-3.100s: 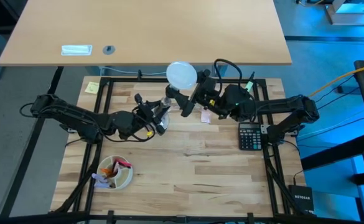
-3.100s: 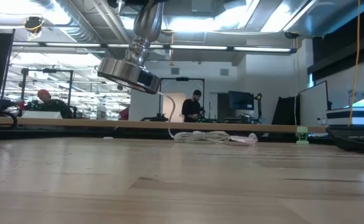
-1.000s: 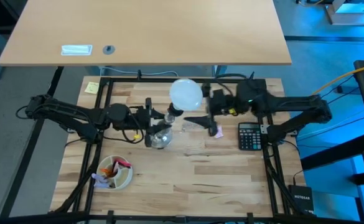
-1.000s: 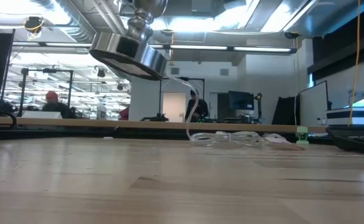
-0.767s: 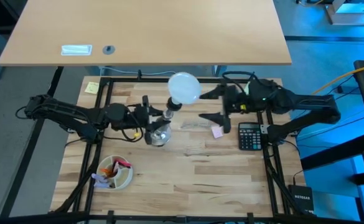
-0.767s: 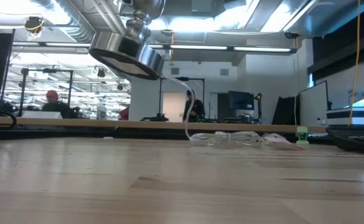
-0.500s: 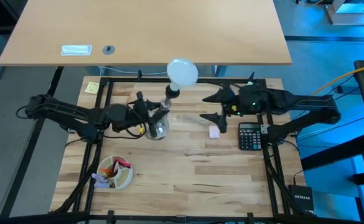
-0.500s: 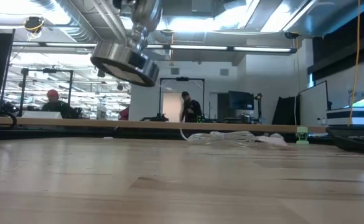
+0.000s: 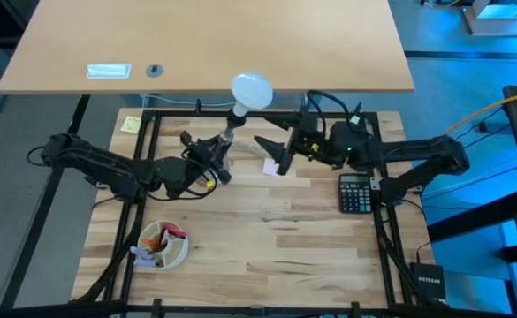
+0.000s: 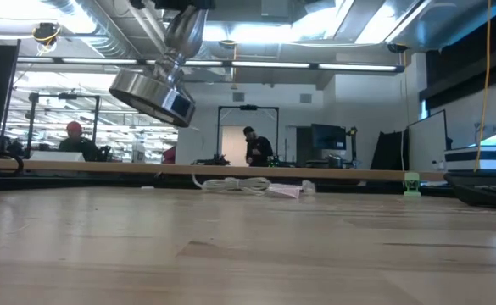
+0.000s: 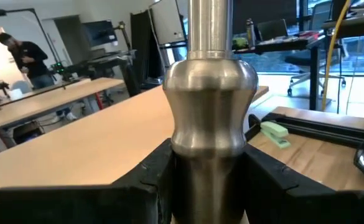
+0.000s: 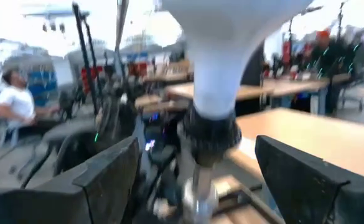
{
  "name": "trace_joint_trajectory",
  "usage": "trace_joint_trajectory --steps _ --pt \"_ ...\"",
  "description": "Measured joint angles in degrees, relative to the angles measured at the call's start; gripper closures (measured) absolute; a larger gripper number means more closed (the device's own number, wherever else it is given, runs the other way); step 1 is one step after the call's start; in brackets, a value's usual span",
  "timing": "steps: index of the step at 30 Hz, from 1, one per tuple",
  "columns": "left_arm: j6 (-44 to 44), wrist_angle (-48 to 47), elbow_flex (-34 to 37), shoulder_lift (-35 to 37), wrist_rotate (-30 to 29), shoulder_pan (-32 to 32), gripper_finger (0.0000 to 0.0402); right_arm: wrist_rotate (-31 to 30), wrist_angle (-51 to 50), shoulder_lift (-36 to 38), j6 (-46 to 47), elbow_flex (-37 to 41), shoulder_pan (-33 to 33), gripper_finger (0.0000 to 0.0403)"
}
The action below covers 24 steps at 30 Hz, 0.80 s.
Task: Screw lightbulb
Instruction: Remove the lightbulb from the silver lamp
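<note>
- High view shows you the lightbulb (image 9: 251, 90) over the table's far edge, seated on top of the stand (image 9: 224, 141), which tilts up and away from the left arm.
- Your left gripper (image 9: 214, 159) is clamped on the stand's stem; the left wrist view shows both dark fingers (image 11: 135, 186) pressed against the silvery stem (image 11: 210, 134).
- Your right gripper (image 9: 274, 152) sits just beside the bulb and stand on their right, apart from both, its fingers spread wide.
- Right wrist view puts the bulb's white neck (image 12: 222, 56) and dark socket (image 12: 210, 134) between the two separated fingers (image 12: 107, 174), with neither one touching.
- Low view shows you the stand's flared base (image 10: 153, 95) lifted off the table (image 10: 248, 246) and tilted.
- In front of the right arm you have a calculator (image 9: 356, 192) on the table; near the front left lies a bowl (image 9: 163, 246).
</note>
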<state>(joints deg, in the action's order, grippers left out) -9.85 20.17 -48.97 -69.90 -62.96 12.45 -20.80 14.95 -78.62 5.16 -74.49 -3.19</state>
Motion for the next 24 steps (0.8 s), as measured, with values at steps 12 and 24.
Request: trace_joint_trajectory --steps 12,24 --pt "-5.5 6.7 0.0 -4.3 -1.1 0.3 0.0278 -0.7 11.3 -8.6 -5.2 -5.0 1.5 0.0077" --pt "-5.1 6.3 0.0 -4.3 -1.0 0.2 0.0278 -2.0 14.8 -8.7 -8.6 -5.5 2.2 0.0077"
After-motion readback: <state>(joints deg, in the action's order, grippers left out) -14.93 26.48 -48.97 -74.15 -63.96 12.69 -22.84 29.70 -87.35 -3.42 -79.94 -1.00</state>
